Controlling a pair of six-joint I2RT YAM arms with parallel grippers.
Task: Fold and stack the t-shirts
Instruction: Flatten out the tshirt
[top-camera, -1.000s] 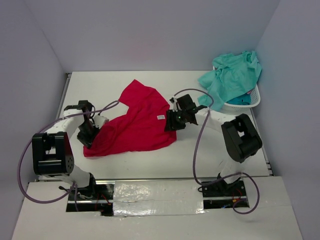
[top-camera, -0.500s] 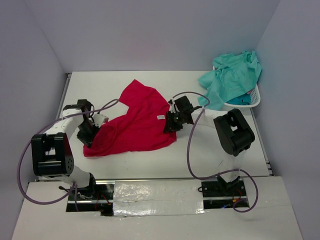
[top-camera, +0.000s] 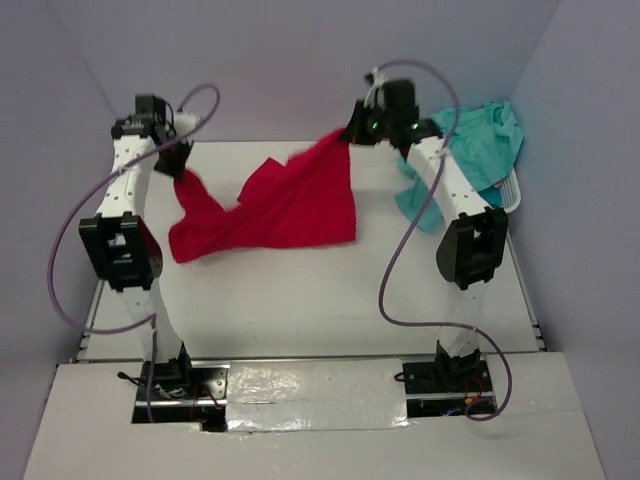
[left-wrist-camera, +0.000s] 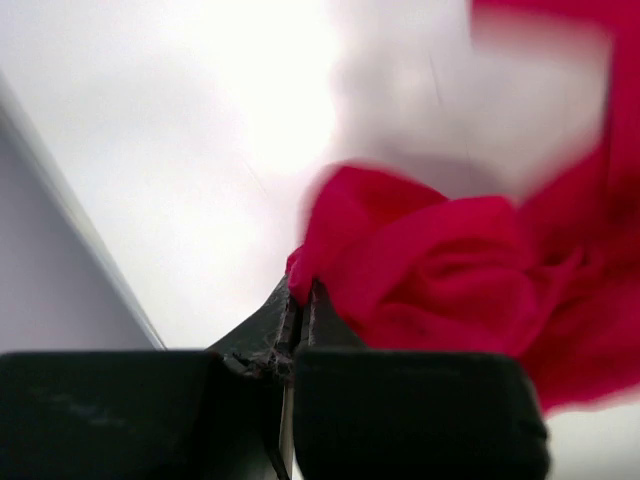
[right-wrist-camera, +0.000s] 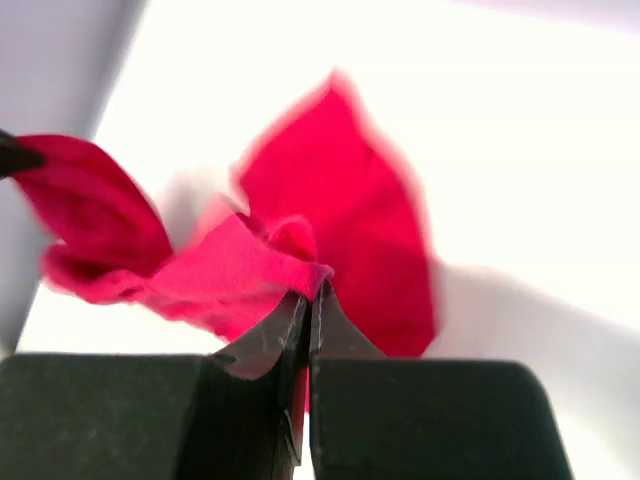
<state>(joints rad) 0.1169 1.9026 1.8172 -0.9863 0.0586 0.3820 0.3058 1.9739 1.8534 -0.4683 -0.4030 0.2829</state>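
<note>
Red shirt (top-camera: 290, 205) hangs above table (top-camera: 300, 290), strung between both arms. Left gripper (top-camera: 172, 160) pinched tight on one bunched edge. Right gripper (top-camera: 352, 135) clamped on opposite edge, jaws nearly meeting over thin cloth. Middle sags; unclear whether hem touches tabletop.

Judged step: spread shirt flat for folding. Best done by drawing grippers apart till sag goes, both at equal height, lowering hem first, no release before cloth lies smooth.

Mint shirt (top-camera: 465, 150) heaped over basket (top-camera: 505, 203), far right.
</note>
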